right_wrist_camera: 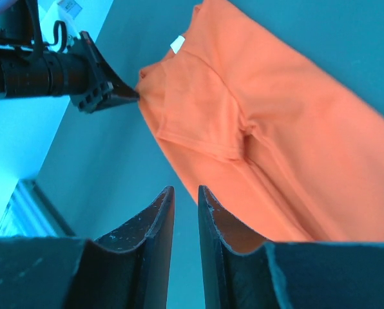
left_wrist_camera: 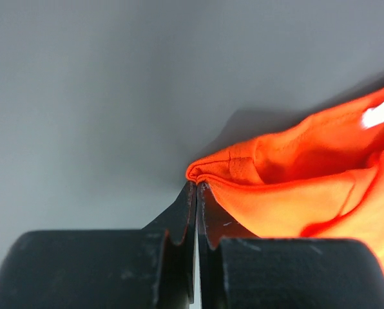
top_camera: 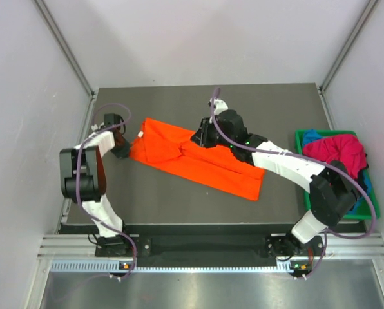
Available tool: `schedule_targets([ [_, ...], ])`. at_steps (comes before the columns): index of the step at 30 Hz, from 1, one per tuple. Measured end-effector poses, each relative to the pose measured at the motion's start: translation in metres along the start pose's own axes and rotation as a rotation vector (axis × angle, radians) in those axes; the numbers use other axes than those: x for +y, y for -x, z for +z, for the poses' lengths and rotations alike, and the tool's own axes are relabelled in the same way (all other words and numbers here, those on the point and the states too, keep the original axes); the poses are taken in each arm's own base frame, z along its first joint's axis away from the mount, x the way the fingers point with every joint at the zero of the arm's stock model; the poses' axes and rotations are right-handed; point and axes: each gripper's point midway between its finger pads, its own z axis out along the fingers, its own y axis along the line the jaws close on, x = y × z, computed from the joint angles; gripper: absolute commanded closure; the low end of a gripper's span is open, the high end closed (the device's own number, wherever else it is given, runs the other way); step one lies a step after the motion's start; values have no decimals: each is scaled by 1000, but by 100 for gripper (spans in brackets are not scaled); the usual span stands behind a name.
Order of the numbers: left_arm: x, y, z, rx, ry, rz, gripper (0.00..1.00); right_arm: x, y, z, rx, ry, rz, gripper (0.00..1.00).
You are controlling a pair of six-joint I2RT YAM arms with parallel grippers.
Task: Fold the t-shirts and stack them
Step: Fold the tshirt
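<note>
Currently: orange shirt (top_camera: 198, 166) lies on table (top_camera: 179, 212), folded into a long band. Its long axis runs from the far-left collar end to the near-right hem. At the collar end, left gripper (left_wrist_camera: 196, 187) is clamped on 1 corner; the cloth leads away rightward from its tips. Over the band's far edge near mid-length hovers right gripper (right_wrist_camera: 185, 190), jaws a narrow slit apart, nothing between them. The left arm is nearer the collar, the right nearer the hem. Judgement: the next fold goes across the long axis. Well apart at right, magenta shirt (top_camera: 337, 151) and blue shirt (top_camera: 311, 136) lie crumpled in bin (top_camera: 298, 143).
</note>
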Motion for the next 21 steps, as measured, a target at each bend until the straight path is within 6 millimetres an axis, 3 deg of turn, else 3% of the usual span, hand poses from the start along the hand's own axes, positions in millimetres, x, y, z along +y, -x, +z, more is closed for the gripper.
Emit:
schedule_targets([
  [3, -36, 33, 19, -28, -79, -23, 100, -13, 12, -9, -39, -48, -3, 78],
  [9, -146, 108, 63, -92, -367, -50, 100, -45, 24, -21, -82, -140, -3, 78],
  [12, -177, 123, 74, -102, -469, -53, 100, -60, 33, -24, -105, -183, -9, 78],
  [14, -204, 135, 81, -112, -552, -40, 91, -69, 38, -25, -117, -207, -17, 78],
  [15, -213, 138, 83, -108, -582, -37, 80, -71, 39, -26, -119, -212, -23, 77],
  [17, -229, 143, 83, -104, -634, -23, 67, -74, 43, -26, -125, -222, -31, 77],
  [18, -233, 144, 81, -101, -650, -19, 50, -75, 44, -26, -126, -223, -34, 77],
  [21, -236, 148, 71, -109, -640, -3, 46, -73, 48, -26, -130, -224, -39, 76],
])
